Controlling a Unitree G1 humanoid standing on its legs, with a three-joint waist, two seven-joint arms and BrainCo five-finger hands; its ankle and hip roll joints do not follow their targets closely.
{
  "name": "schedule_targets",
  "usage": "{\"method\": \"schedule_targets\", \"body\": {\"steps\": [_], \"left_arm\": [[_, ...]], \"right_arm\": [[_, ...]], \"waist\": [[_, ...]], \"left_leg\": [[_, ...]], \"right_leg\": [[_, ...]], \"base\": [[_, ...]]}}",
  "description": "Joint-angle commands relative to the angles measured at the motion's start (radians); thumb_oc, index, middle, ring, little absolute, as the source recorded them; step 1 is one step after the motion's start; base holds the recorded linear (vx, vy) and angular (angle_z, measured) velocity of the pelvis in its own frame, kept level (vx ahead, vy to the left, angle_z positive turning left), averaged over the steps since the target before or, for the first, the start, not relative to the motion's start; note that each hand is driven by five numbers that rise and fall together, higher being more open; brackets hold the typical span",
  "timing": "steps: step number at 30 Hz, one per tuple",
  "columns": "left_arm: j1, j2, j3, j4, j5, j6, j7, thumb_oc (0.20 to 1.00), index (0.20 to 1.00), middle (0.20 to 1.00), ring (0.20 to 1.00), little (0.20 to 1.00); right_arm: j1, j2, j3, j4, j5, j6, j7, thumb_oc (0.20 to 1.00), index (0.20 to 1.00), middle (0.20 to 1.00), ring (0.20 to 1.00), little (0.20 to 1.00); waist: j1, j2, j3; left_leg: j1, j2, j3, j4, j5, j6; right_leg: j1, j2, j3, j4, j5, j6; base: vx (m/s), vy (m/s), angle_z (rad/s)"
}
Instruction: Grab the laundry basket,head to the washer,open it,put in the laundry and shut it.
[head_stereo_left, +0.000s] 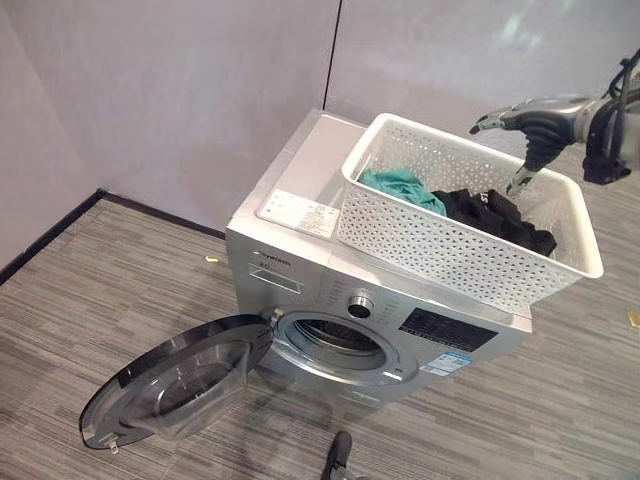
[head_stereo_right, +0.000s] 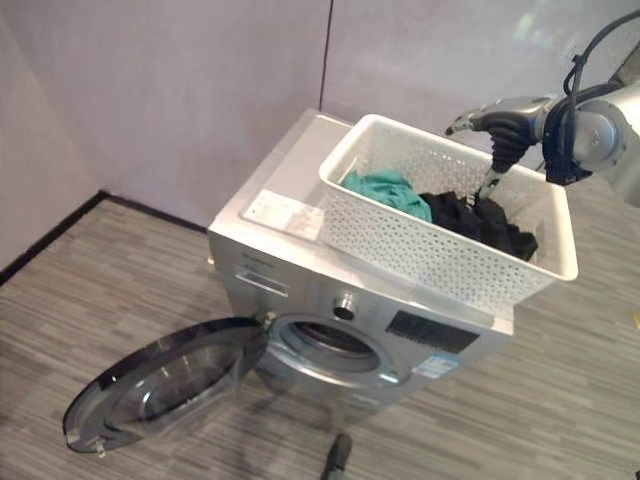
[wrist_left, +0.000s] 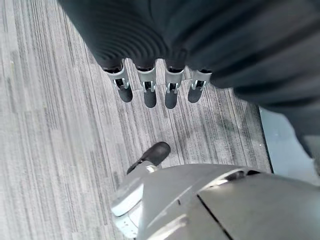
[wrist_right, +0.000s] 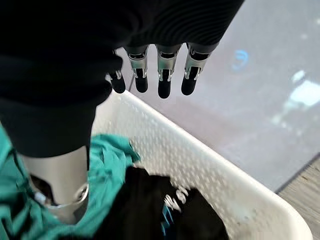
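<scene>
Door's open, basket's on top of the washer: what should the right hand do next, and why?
Probably lower the right hand onto the black garment and grasp it: the hand hovers open above the basket, holding nothing, and the washer door already hangs open.

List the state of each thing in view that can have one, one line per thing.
Silver front-loading washer: door open.
Round glass washer door: swung fully open.
White perforated plastic laundry basket: on the washer top, holding clothes.
Right hand: open, above the basket.
Left hand: open, holding nothing.
</scene>
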Motion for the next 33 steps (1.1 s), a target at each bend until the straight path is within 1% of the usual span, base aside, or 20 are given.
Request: {"method": "schedule_targets", "body": {"steps": [1, 4, 5, 7, 8, 9, 10, 11, 12, 13, 14, 16, 17, 20, 21, 24, 26, 27, 29, 33], "left_arm": [[0.005, 0.022, 0.028, -0.003, -0.001, 0.004, -0.020, 1.000, 1.000, 1.000, 1.000, 1.000], [-0.004, 0.014, 0.023, -0.012, -0.015, 0.003, -0.018, 1.000, 1.000, 1.000, 1.000, 1.000], [-0.003, 0.014, 0.023, -0.012, -0.015, 0.003, -0.018, 1.000, 1.000, 1.000, 1.000, 1.000], [-0.003, 0.007, 0.024, -0.016, -0.022, 0.003, -0.015, 1.000, 1.000, 1.000, 1.000, 1.000], [-0.003, 0.007, 0.024, -0.016, -0.022, 0.003, -0.015, 1.000, 1.000, 1.000, 1.000, 1.000], [-0.008, -0.006, 0.029, -0.016, -0.027, 0.002, -0.006, 1.000, 1.000, 1.000, 1.000, 1.000], [-0.010, -0.008, 0.029, -0.015, -0.025, 0.002, -0.003, 1.000, 1.000, 1.000, 1.000, 1.000], [-0.013, -0.006, 0.028, -0.014, -0.020, 0.003, 0.002, 1.000, 1.000, 1.000, 1.000, 1.000], [-0.013, -0.001, 0.027, -0.012, -0.014, 0.005, 0.006, 1.000, 1.000, 1.000, 1.000, 1.000], [-0.013, -0.003, 0.022, -0.012, -0.007, 0.003, 0.004, 1.000, 1.000, 1.000, 1.000, 1.000], [-0.012, -0.004, 0.021, -0.013, -0.005, 0.004, 0.004, 1.000, 1.000, 1.000, 1.000, 1.000], [-0.012, -0.003, 0.021, -0.013, -0.005, 0.004, 0.005, 1.000, 1.000, 1.000, 1.000, 1.000], [-0.013, -0.007, 0.018, -0.014, -0.009, 0.004, 0.006, 1.000, 1.000, 1.000, 1.000, 1.000], [-0.015, -0.011, 0.014, -0.012, -0.013, 0.004, 0.007, 1.000, 1.000, 1.000, 1.000, 1.000], [-0.018, -0.010, 0.012, -0.012, -0.013, 0.004, 0.008, 1.000, 1.000, 1.000, 1.000, 1.000], [-0.024, -0.011, 0.002, -0.008, -0.013, 0.007, 0.009, 1.000, 1.000, 1.000, 1.000, 1.000], [-0.027, -0.009, 0.001, -0.004, -0.016, 0.008, 0.009, 1.000, 1.000, 1.000, 1.000, 1.000], [-0.031, -0.006, 0.000, 0.002, -0.016, 0.011, 0.006, 1.000, 1.000, 1.000, 1.000, 1.000], [-0.034, -0.006, -0.001, 0.004, -0.017, 0.012, 0.004, 1.000, 1.000, 1.000, 1.000, 1.000], [-0.047, 0.002, -0.009, 0.008, -0.024, 0.018, -0.007, 1.000, 1.000, 1.000, 1.000, 1.000]], "right_arm": [[-0.049, -0.016, -0.032, 0.078, -0.052, 0.041, -0.010, 1.000, 1.000, 1.000, 1.000, 1.000], [-0.030, 0.004, -0.032, 0.122, -0.100, 0.047, -0.011, 1.000, 1.000, 1.000, 1.000, 1.000], [-0.029, 0.004, -0.032, 0.123, -0.101, 0.047, -0.011, 1.000, 1.000, 1.000, 1.000, 1.000], [-0.024, 0.013, -0.033, 0.125, -0.121, 0.045, -0.018, 1.000, 1.000, 1.000, 1.000, 1.000], [-0.025, 0.013, -0.032, 0.125, -0.121, 0.045, -0.018, 1.000, 1.000, 1.000, 1.000, 1.000], [0.073, 0.027, -0.142, 0.131, -0.154, 0.039, -0.073, 1.000, 1.000, 1.000, 1.000, 1.000], [0.133, 0.040, -0.203, 0.132, -0.171, 0.033, -0.101, 1.000, 1.000, 1.000, 1.000, 1.000], [0.159, 0.055, -0.227, 0.146, -0.191, 0.032, -0.110, 1.000, 1.000, 1.000, 1.000, 1.000], [0.164, 0.071, -0.234, 0.149, -0.216, 0.028, -0.110, 1.000, 1.000, 1.000, 1.000, 1.000], [0.172, 0.113, -0.240, 0.176, -0.257, 0.023, -0.123, 1.000, 1.000, 1.000, 1.000, 1.000], [0.179, 0.127, -0.243, 0.195, -0.271, 0.024, -0.126, 1.000, 1.000, 1.000, 1.000, 1.000], [0.181, 0.129, -0.244, 0.197, -0.272, 0.023, -0.127, 1.000, 1.000, 1.000, 1.000, 1.000], [0.198, 0.170, -0.252, 0.228, -0.300, 0.025, -0.130, 1.000, 1.000, 1.000, 1.000, 1.000], [0.205, 0.194, -0.254, 0.248, -0.307, 0.027, -0.126, 1.000, 1.000, 1.000, 1.000, 1.000], [0.202, 0.200, -0.249, 0.253, -0.313, 0.029, -0.122, 1.000, 1.000, 1.000, 1.000, 1.000], [0.186, 0.240, -0.231, 0.283, -0.327, 0.035, -0.106, 1.000, 1.000, 1.000, 1.000, 1.000], [0.180, 0.251, -0.223, 0.293, -0.321, 0.038, -0.100, 1.000, 1.000, 1.000, 1.000, 1.000], [0.167, 0.277, -0.203, 0.315, -0.314, 0.047, -0.070, 1.000, 1.000, 1.000, 1.000, 1.000], [0.163, 0.294, -0.190, 0.329, -0.306, 0.051, -0.051, 1.000, 1.000, 1.000, 1.000, 1.000], [0.144, 0.360, -0.153, 0.414, -0.285, 0.098, 0.046, 1.000, 1.000, 1.000, 1.000, 1.000]], "waist": [[0.034, -0.035, 0.060], [0.033, -0.019, 0.067], [0.033, -0.019, 0.067], [0.033, -0.006, 0.070], [0.033, -0.006, 0.070], [0.033, 0.010, 0.076], [0.034, 0.010, 0.076], [0.037, 0.012, 0.077], [0.040, 0.010, 0.077], [0.050, 0.014, 0.078], [0.053, 0.016, 0.078], [0.052, 0.015, 0.076], [0.061, 0.022, 0.084], [0.067, 0.026, 0.089], [0.067, 0.023, 0.090], [0.073, 0.030, 0.098], [0.073, 0.027, 0.100], [0.080, 0.027, 0.102], [0.083, 0.026, 0.102], [0.096, 0.023, 0.103]], "left_leg": [[-0.006, -0.005, -0.014, 0.018, 0.074, -0.012], [-0.010, -0.007, -0.009, 0.018, 0.072, -0.010], [-0.010, -0.007, -0.008, 0.018, 0.072, -0.010], [-0.010, -0.008, -0.005, 0.016, 0.071, -0.009], [-0.010, -0.008, -0.005, 0.016, 0.071, -0.009], [-0.008, -0.006, -0.001, 0.014, 0.071, -0.009], [-0.010, -0.007, -0.001, 0.014, 0.073, -0.009], [-0.012, -0.007, -0.001, 0.015, 0.073, -0.008], [-0.015, -0.008, -0.002, 0.015, 0.071, -0.007], [-0.020, -0.011, -0.001, 0.012, 0.071, -0.007], [-0.022, -0.012, -0.001, 0.012, 0.071, -0.006], [-0.022, -0.013, -0.001, 0.012, 0.071, -0.006], [-0.031, -0.015, -0.003, 0.011, 0.074, -0.004], [-0.038, -0.012, -0.008, 0.010, 0.073, -0.004], [-0.045, -0.015, -0.011, 0.009, 0.078, -0.003], [-0.056, -0.013, -0.024, 0.007, 0.079, -0.004], [-0.066, -0.016, -0.028, 0.005, 0.086, -0.002], [-0.067, -0.013, -0.031, 0.005, 0.082, -0.004], [-0.070, -0.012, -0.033, 0.006, 0.084, -0.004], [-0.078, -0.008, -0.046, 0.006, 0.092, -0.006]], "right_leg": [[0.069, -0.014, 0.025, -0.003, 0.007, 0.076], [0.059, -0.017, 0.030, -0.003, 0.010, 0.077], [0.059, -0.017, 0.031, -0.003, 0.010, 0.077], [0.056, -0.018, 0.030, -0.003, 0.011, 0.077], [0.056, -0.018, 0.030, -0.003, 0.011, 0.077], [0.055, -0.017, 0.032, -0.003, 0.011, 0.076], [0.053, -0.018, 0.033, -0.003, 0.011, 0.076], [0.052, -0.019, 0.033, -0.003, 0.011, 0.076], [0.049, -0.020, 0.033, -0.003, 0.011, 0.076], [0.043, -0.024, 0.031, -0.003, 0.011, 0.077], [0.040, -0.025, 0.032, -0.003, 0.011, 0.077], [0.039, -0.025, 0.032, -0.003, 0.011, 0.077], [0.031, -0.028, 0.028, -0.003, 0.014, 0.077], [0.030, -0.028, 0.023, -0.003, 0.013, 0.076], [0.024, -0.032, 0.022, -0.003, 0.016, 0.076], [0.021, -0.032, 0.012, -0.003, 0.015, 0.074], [0.014, -0.037, 0.009, -0.003, 0.018, 0.074], [0.016, -0.035, 0.004, -0.003, 0.016, 0.074], [0.016, -0.035, 0.003, -0.003, 0.016, 0.073], [0.016, -0.034, -0.010, -0.003, 0.013, 0.069]], "base": [[-0.04, 0.012, 0.00], [-0.01, 0.004, 0.01], [0.00, 0.000, 0.00], [0.00, 0.003, -0.02], [-0.01, 0.006, -0.09], [0.00, -0.004, -0.11], [0.00, -0.014, -0.08], [0.01, -0.023, -0.07], [0.00, -0.023, -0.08], [0.00, -0.010, -0.10], [0.00, -0.004, -0.04], [0.00, 0.000, 0.00], [0.00, 0.000, 0.00], [0.00, -0.001, 0.03], [-0.01, -0.009, 0.07], [-0.01, -0.010, 0.09], [-0.01, -0.007, 0.16], [0.00, -0.010, 0.10], [0.01, -0.005, 0.02], [0.00, -0.004, 0.03]]}}
